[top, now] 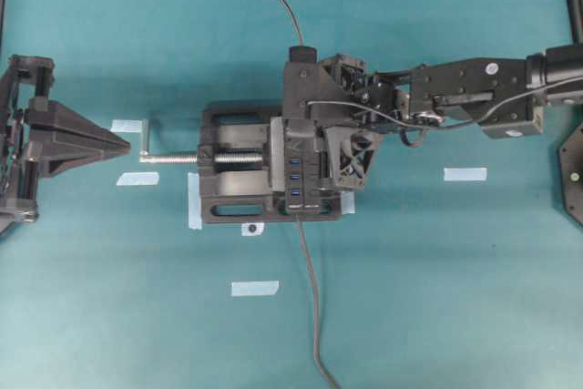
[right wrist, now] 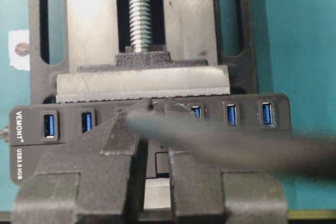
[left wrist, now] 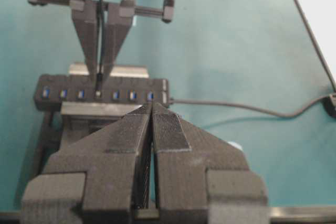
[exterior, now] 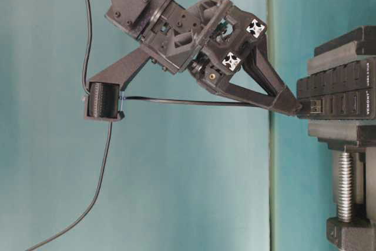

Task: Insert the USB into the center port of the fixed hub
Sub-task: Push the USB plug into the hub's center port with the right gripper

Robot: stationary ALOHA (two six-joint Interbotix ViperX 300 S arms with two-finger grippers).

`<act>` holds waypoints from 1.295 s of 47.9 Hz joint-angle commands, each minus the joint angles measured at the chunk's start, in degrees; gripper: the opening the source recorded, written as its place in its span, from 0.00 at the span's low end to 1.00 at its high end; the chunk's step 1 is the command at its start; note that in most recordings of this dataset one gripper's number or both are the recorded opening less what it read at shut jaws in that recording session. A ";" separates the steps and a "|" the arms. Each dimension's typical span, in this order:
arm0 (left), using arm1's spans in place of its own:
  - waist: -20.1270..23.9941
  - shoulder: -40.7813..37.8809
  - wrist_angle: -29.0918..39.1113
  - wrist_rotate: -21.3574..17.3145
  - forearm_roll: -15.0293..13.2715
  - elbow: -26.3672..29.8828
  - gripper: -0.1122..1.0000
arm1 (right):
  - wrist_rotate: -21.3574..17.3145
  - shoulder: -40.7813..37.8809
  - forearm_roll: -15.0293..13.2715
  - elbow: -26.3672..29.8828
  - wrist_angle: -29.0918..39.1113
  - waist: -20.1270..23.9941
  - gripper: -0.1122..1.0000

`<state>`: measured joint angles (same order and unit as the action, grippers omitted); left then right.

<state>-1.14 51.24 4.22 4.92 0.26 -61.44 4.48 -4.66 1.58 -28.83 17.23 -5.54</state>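
Note:
The fixed hub [top: 297, 190] [left wrist: 131, 94] [right wrist: 31, 129] [exterior: 341, 95] is a black strip of blue ports clamped in a vise. My right gripper [top: 305, 148] [exterior: 296, 109] [left wrist: 99, 74] [right wrist: 156, 103] reaches down onto its middle, shut on the USB [left wrist: 98, 83] [exterior: 314, 107]. The plug's tip sits at the center port, with three blue ports on each side in the left wrist view. Its depth is unclear. The thin USB cable [exterior: 176, 101] [right wrist: 247, 148] trails back from the fingertips. My left gripper [top: 123, 143] [left wrist: 151, 109] is shut and empty, well left of the vise.
The black vise [top: 232, 198] [right wrist: 142, 24] has a silver screw handle [top: 173, 158] pointing at the left gripper. The hub's own cable [top: 310, 298] runs to the near edge. Blue tape pieces [top: 465, 173] [top: 254, 288] lie on the teal mat.

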 commanded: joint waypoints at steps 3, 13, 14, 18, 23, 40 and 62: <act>-0.18 -0.26 -0.53 0.09 0.09 0.97 0.10 | -0.62 0.44 0.00 0.35 0.44 0.26 0.18; -0.18 -0.26 -0.62 0.09 0.09 0.79 0.10 | -0.62 0.44 0.00 0.35 1.14 0.35 0.18; -0.18 -0.26 -0.62 0.09 0.09 0.70 0.10 | -0.62 0.44 0.00 0.44 1.14 0.35 0.18; -0.18 -0.26 -0.62 0.09 0.09 0.70 0.10 | -0.62 0.44 0.00 0.35 1.23 0.44 0.18; -0.18 -0.26 -0.62 0.09 0.09 0.70 0.10 | -0.53 0.35 0.00 0.35 1.14 0.35 0.18; -0.18 -0.18 -0.62 0.09 0.09 0.62 0.10 | -0.44 -0.70 0.00 0.35 0.88 0.00 0.18; -0.18 -0.26 -0.62 0.09 0.09 0.62 0.10 | -0.53 -0.97 0.00 -0.44 1.14 -0.09 0.18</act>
<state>-1.14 51.24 4.22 4.92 0.26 -61.52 4.48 -5.80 1.58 -29.18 18.11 -5.71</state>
